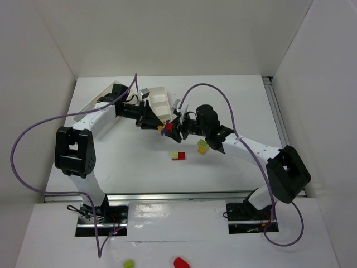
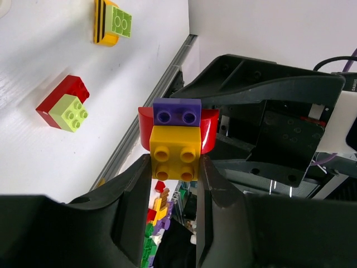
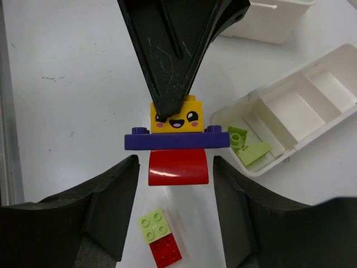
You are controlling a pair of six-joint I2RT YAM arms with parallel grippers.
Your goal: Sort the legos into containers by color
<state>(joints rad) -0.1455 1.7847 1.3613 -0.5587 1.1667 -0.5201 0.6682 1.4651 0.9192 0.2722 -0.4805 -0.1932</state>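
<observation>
A clump of legos is held in the air: a yellow face brick [image 3: 175,117] on a purple plate [image 3: 177,140] with a red curved brick [image 3: 178,166] below. My left gripper [image 2: 174,163] is shut on the yellow brick [image 2: 174,152]; its fingers [image 3: 167,67] come down from the top in the right wrist view. My right gripper [image 3: 175,167] is open, its fingers either side of the red brick with gaps. In the top view both grippers, left [image 1: 158,125] and right [image 1: 175,132], meet at the clump [image 1: 165,128]. The narrow three-compartment tray [image 3: 312,131] holds lime green pieces [image 3: 248,148].
A lime-and-red brick pair [image 1: 178,156] lies on the table below the clump. A yellow-and-lime brick [image 1: 202,147] lies by the right arm. A second white tray [image 1: 106,96] stands at the back left. A lime brick [image 1: 129,263] and a red piece [image 1: 181,262] lie on the front ledge.
</observation>
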